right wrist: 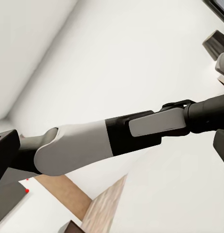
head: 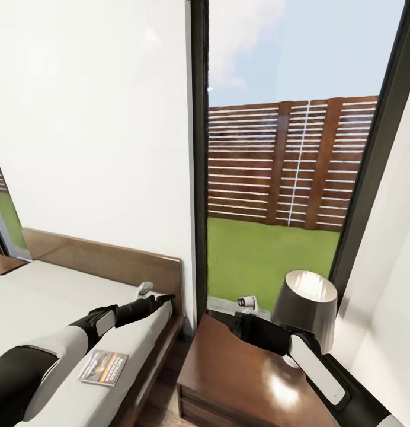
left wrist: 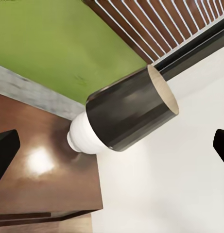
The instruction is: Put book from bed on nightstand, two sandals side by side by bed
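The book (head: 103, 366), pale grey with an orange band, lies flat on the mattress of the bed (head: 51, 296) near its right edge. My left gripper (head: 165, 298) hovers over the bed's head corner, above and beyond the book, pointing toward the nightstand (head: 228, 379). In the left wrist view its dark fingertips (left wrist: 5, 148) stand far apart, open and empty. My right gripper (head: 236, 325) hangs over the nightstand's back corner, open, with its fingertips (right wrist: 5, 155) spread and facing the left arm (right wrist: 116, 141). The two sandals are out of view.
A lamp (head: 306, 302) with a dark metallic shade stands on the nightstand's back right, also seen in the left wrist view as the lamp (left wrist: 126, 111). A tall dark-framed window (head: 199, 178) rises behind, with lawn and a slatted fence outside. White wall flanks the nightstand's right.
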